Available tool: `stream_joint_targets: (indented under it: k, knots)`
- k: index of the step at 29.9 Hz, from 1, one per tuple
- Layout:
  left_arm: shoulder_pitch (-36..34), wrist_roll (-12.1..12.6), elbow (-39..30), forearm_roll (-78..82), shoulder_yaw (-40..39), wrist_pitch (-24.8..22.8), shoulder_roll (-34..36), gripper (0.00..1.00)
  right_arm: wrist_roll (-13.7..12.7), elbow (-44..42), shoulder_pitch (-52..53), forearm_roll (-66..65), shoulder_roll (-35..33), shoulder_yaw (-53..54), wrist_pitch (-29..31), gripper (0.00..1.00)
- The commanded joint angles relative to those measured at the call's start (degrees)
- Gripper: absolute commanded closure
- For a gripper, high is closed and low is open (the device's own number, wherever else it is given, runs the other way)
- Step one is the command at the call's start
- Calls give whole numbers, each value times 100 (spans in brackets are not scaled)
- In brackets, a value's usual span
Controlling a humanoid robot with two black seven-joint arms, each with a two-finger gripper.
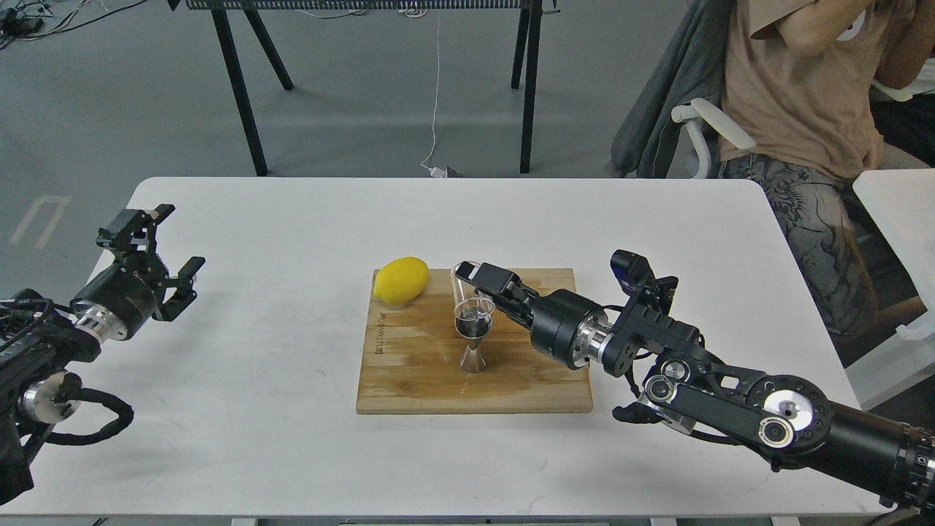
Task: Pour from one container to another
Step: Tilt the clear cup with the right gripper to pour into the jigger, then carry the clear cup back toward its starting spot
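A shiny steel jigger (474,340) stands upright on the wooden cutting board (475,387), hourglass-shaped, with dark liquid showing in its upper cone. Right above its mouth my right gripper (471,281) is shut on the small clear glass cup (467,291), which is tipped over with its rim down toward the jigger. The cup is hard to make out against the board. Far off at the table's left side my left gripper (166,252) stands open and holds nothing.
A yellow lemon (401,280) lies on the board's back left corner, close to the cup. The board rests mid-table on the white table (256,409). A seated person (803,95) is beyond the table's far right corner.
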Motion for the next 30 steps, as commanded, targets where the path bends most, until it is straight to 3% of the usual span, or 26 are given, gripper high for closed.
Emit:
stream_joint_targets:
  k: [1,11,17,24,30]
  knots:
    - [0,0,0,1,-3,0,6,1,17,-1,5,-82,-2,-2,-1,63]
    - [-9,0,0,1,-3,0,-3,1,26,8,40,58,-63,-11,8,63]
    - [-26,0,0,1,-11,0,-3,1,35,87,-48,778,-134,393,34,63]
    - [-35,0,0,1,-11,0,6,1,44,157,-505,2148,-20,1403,52,63]
    - [-35,0,0,1,-11,0,-3,1,105,184,-1365,3817,384,2869,69,62]
